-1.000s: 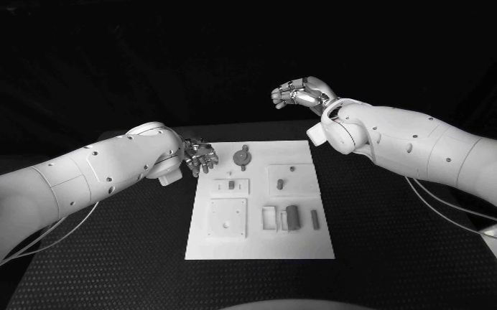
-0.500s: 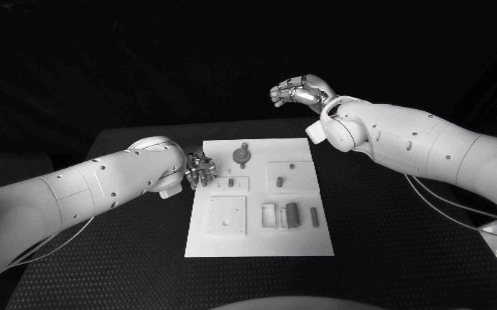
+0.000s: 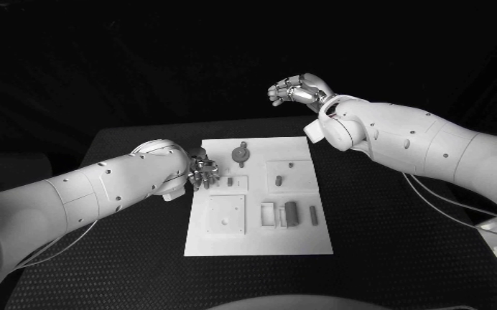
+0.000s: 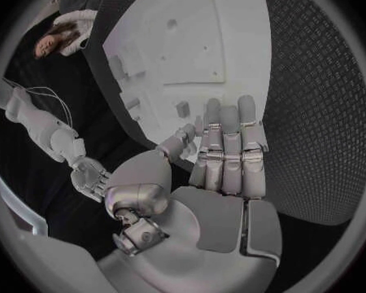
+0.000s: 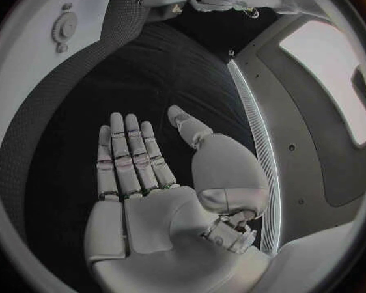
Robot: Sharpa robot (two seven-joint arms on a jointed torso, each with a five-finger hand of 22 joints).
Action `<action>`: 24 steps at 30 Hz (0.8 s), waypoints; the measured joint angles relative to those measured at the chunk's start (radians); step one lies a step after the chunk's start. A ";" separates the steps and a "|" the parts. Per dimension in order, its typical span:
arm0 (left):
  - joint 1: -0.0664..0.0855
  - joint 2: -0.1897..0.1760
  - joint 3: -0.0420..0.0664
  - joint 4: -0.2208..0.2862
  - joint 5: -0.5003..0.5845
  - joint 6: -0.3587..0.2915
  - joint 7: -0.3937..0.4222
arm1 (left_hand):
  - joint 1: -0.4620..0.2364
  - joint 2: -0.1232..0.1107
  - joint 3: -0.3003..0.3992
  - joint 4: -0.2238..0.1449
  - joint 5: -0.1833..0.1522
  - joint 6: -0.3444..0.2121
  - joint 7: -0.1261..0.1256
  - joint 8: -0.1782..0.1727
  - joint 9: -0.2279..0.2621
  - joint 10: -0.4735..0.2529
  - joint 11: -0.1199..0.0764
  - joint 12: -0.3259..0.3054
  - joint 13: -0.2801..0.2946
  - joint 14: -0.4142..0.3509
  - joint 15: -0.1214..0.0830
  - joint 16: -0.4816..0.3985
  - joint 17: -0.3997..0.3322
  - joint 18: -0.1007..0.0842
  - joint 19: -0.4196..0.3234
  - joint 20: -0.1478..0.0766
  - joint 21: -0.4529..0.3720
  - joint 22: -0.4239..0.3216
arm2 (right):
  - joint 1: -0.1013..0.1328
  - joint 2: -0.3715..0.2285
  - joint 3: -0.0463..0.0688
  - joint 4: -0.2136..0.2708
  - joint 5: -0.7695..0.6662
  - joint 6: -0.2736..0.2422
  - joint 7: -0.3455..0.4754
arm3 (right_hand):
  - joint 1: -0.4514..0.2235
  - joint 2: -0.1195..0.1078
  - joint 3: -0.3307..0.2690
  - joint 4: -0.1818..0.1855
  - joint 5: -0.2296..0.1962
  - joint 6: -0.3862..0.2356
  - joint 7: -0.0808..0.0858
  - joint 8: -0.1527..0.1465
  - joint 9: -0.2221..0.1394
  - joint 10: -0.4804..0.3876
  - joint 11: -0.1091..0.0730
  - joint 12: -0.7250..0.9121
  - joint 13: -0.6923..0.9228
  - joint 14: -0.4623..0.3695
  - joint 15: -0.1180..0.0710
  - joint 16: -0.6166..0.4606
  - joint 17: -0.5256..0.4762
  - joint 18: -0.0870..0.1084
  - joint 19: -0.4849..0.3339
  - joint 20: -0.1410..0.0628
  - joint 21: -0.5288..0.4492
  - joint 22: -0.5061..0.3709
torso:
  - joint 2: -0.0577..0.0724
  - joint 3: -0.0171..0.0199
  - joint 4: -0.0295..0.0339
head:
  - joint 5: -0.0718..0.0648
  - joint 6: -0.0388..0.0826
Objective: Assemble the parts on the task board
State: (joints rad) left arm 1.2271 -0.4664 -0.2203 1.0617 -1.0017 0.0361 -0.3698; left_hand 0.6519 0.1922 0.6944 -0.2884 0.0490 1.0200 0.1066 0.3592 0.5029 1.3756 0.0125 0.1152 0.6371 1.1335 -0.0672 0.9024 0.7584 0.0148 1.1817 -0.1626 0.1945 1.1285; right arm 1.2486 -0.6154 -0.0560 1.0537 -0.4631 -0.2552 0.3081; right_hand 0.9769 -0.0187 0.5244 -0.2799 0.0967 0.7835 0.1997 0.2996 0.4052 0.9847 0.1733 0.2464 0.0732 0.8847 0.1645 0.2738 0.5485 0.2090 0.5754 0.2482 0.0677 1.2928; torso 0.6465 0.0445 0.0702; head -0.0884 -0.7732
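The white task board [image 3: 259,242] lies in the middle of the black table. On it I see a round toothed part [image 3: 241,155] at the far end, a small part [image 3: 279,179] right of centre, and a dark block [image 3: 292,214] beside a thin pin [image 3: 314,215] in the nearer row. My left hand [image 3: 202,172] hovers at the board's left edge, fingers curled and mostly closed, holding nothing [image 4: 224,156]. My right hand [image 3: 298,92] hangs raised past the table's far edge, palm flat and empty [image 5: 142,169].
The board [image 4: 191,45] carries raised square plates and small standing parts [image 4: 183,109] close to my left fingertips. From the right wrist, the toothed part [image 5: 65,26] shows on the board [image 5: 28,58]. Bare black mat runs along both sides of the board.
My left hand has moved nearer along the board's left edge and turned in toward it. My right hand has stayed raised, almost still.
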 measured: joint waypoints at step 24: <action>-0.012 0.019 -0.003 -0.022 -0.043 0.016 -0.027 | -0.057 0.019 0.005 0.000 0.000 0.021 -0.014 0.012 0.020 0.015 -0.014 0.030 0.024 0.009 -0.006 0.046 0.011 0.000 0.018 -0.011 0.012 0.048 | 0.000 0.000 0.000 0.002 0.000 0.001 -0.001 | 0.000 0.000 0.000 0.000 0.000 0.000 0.000 0.000 -0.001 0.000 0.000 0.000 0.000 -0.002 0.002 0.000 -0.001 0.000 0.000 0.000 0.000 0.000 | 0.001 0.0002 0.0003 | -0.004 -0.005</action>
State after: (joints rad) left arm 1.2150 -0.4477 -0.2235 1.0400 -1.0443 0.0523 -0.3967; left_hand 0.5954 0.2116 0.6998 -0.2882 0.0489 1.0414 0.0925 0.3710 0.5232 1.3902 -0.0018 0.1454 0.6610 1.1423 -0.0734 0.9480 0.7689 0.0148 1.1994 -0.1734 0.2060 1.1762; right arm 1.2484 -0.6149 -0.0561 1.0556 -0.4635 -0.2539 0.3075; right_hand 0.9770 -0.0187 0.5245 -0.2799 0.0967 0.7835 0.1997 0.2996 0.4044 0.9847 0.1733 0.2464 0.0733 0.8827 0.1666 0.2738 0.5477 0.2090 0.5754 0.2482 0.0677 1.2927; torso 0.6475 0.0447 0.0705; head -0.0923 -0.7787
